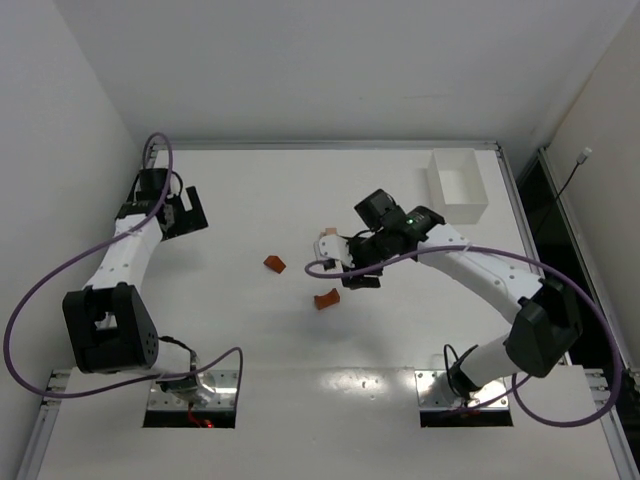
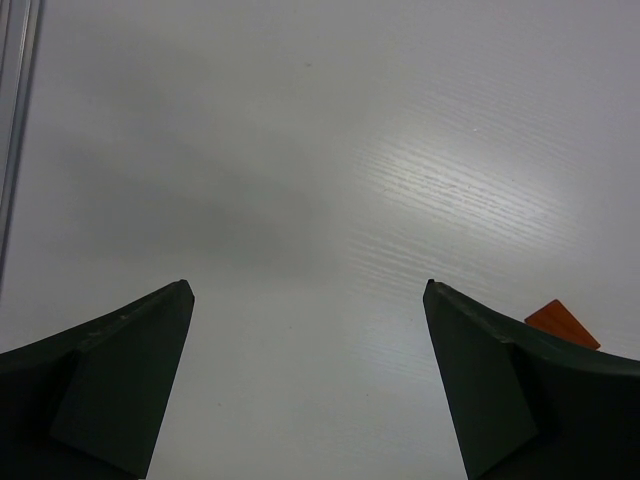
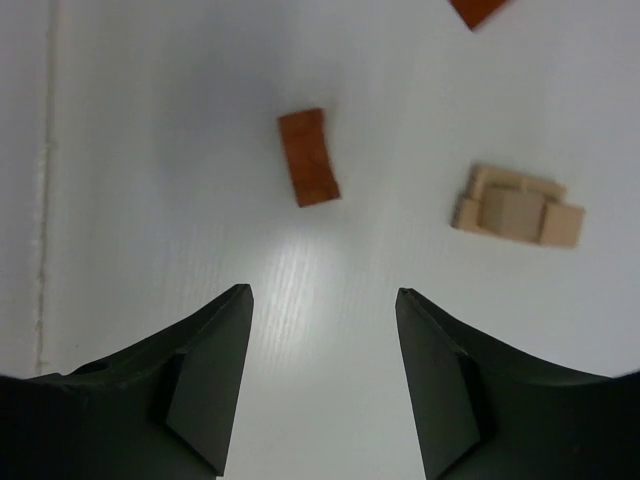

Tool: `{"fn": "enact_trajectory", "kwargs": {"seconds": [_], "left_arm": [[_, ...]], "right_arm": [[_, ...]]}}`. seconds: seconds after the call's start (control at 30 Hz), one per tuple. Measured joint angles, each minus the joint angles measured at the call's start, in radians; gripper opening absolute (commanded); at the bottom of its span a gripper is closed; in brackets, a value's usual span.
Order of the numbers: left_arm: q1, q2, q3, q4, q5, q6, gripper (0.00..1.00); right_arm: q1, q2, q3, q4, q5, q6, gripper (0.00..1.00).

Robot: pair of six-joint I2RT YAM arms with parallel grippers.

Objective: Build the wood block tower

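Observation:
A small stack of tan wood blocks sits mid-table; from the right wrist it shows from above as the low tower. One reddish-orange block lies to its left. A curved reddish-orange piece lies just in front of it and also shows at the right wrist. My right gripper hovers beside the stack. Its jaws stand open over bare table, short of the curved piece. My left gripper is far left, open and empty. An orange block corner peeks past its right finger.
A white rectangular box stands at the back right. The table's raised back edge and left rail bound the surface. Purple cables loop round both arms.

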Motion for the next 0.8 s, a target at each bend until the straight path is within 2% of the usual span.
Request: {"fn": "enact_trajectory", "kwargs": {"seconds": [0.07, 0.17, 0.33, 0.57, 0.8], "left_arm": [[0.000, 0.006, 0.019, 0.000, 0.011, 0.004, 1.00], [0.003, 0.011, 0.030, 0.002, 0.037, 0.015, 1.00], [0.021, 0.013, 0.030, -0.006, 0.068, 0.028, 1.00], [0.039, 0.013, 0.030, -0.014, 0.087, 0.032, 1.00], [0.050, 0.013, 0.030, -0.014, 0.093, 0.045, 1.00]], "right_arm": [[0.025, 0.019, 0.002, -0.054, -0.049, -0.087, 0.56], [0.075, 0.055, 0.002, -0.105, -0.081, -0.196, 0.63], [0.163, 0.149, 0.025, -0.142, -0.079, -0.309, 0.63], [0.173, 0.452, 0.244, -0.174, -0.037, -0.320, 0.62], [0.151, 0.545, 0.282, -0.158, 0.015, -0.304, 0.60]]}}
